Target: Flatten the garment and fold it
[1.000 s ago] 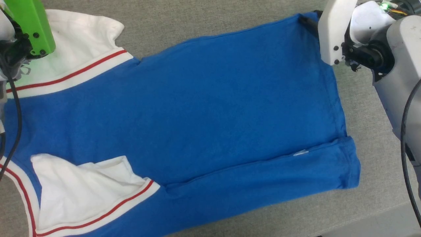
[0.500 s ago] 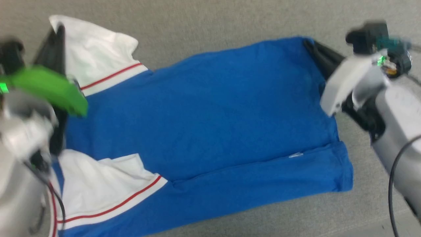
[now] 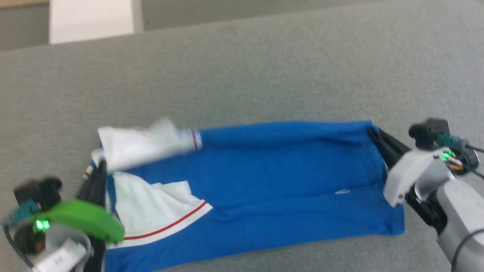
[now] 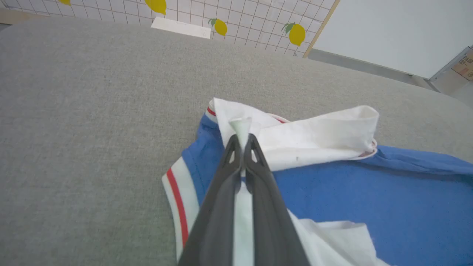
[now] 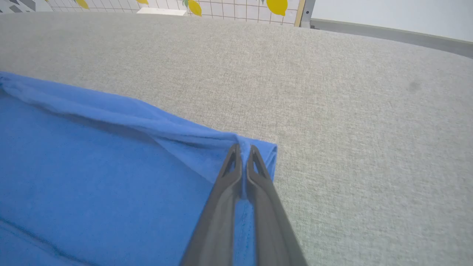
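The garment [image 3: 287, 177] was royal blue, its sleeves [image 3: 140, 147] white, and its white trim [image 3: 170, 230] carried a thin red stripe. The table [image 3: 242, 75] was a flecked grey weave. The fingers [image 5: 221, 207] were dark grey. The left gripper [image 3: 102, 164] wore a bright green cover [image 3: 81, 223], the right gripper [image 3: 372, 130] a white one. Behind, a white grid-lined wall [image 4: 258, 22] bore yellow lemons [image 4: 297, 34] with green leaves.

We clamp the garment [image 3: 283, 177] at both ends on the grey fabric surface [image 3: 264, 75]: our left gripper [image 3: 101, 166] pinches the white sleeve [image 3: 140, 145], our right gripper [image 3: 372, 131] the far blue hem corner [image 3: 361, 126].
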Tool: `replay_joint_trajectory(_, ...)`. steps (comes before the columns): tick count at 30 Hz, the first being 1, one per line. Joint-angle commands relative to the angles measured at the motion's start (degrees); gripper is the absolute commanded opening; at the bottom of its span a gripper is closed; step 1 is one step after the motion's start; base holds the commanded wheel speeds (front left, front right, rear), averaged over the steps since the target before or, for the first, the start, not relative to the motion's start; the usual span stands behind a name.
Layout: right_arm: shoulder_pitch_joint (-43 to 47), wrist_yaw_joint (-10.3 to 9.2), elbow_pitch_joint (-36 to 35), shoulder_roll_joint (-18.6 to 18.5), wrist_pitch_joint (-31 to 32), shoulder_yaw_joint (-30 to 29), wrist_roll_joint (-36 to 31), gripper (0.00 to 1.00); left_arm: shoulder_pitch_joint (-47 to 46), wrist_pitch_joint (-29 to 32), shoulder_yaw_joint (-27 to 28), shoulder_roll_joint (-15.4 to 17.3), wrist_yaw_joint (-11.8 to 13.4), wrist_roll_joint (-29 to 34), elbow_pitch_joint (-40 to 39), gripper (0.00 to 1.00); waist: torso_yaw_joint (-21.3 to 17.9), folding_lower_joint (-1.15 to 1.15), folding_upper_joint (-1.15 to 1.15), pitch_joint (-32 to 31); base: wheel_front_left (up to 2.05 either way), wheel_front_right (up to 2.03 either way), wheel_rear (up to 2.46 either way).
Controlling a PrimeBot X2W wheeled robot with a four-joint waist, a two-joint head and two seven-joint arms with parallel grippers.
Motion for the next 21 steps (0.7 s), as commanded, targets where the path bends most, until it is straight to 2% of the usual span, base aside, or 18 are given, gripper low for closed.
replay_joint_trajectory(1, 1.4, -0.09, 0.0, -0.5, 0.7, -0.8, -0.8, 0.00, 2.3, 0.5, -0.2, 0.0, 0.5, -0.7, -0.1, 0.00, 3.5, 0.00, 0.32, -4.0, 0.00, 0.00, 0.00)
replay_joint_trajectory(5, 4.8, -0.09, -0.7, -1.7, 4.5, -1.9, -2.2, 0.00, 6.9, 1.6, -1.4, -0.6, 0.6, -2.5, 0.6, 0.00, 4.9, 0.00, 0.32, -4.9, 0.00, 0.00, 0.00)
replay_joint_trajectory(10, 9.0, -0.09, -2.6, -3.0, 11.9, -2.3, -2.3, 0.00, 9.9, 2.7, -3.5, -2.6, -0.7, -4.7, 3.0, 0.00, 6.2, 0.00, 0.32, -5.4, 0.00, 0.00, 0.00)
replay_joint_trajectory(16, 12.3, -0.09, -5.0, -3.4, 20.8, -2.9, -3.2, 0.00, 9.5, 5.1, -7.2, -4.3, -2.8, -4.9, 6.7, 0.00, 6.8, 0.00, 0.32, -4.6, 0.00, 0.00, 0.00)
replay_joint_trajectory(21, 13.5, -0.09, -5.9, -2.3, 27.5, -3.4, -3.7, 0.00, 7.8, 6.7, -9.9, -5.5, -3.3, -3.7, 9.9, 0.00, 6.7, 0.00, 0.32, -3.8, 0.00, 0.00, 0.00)
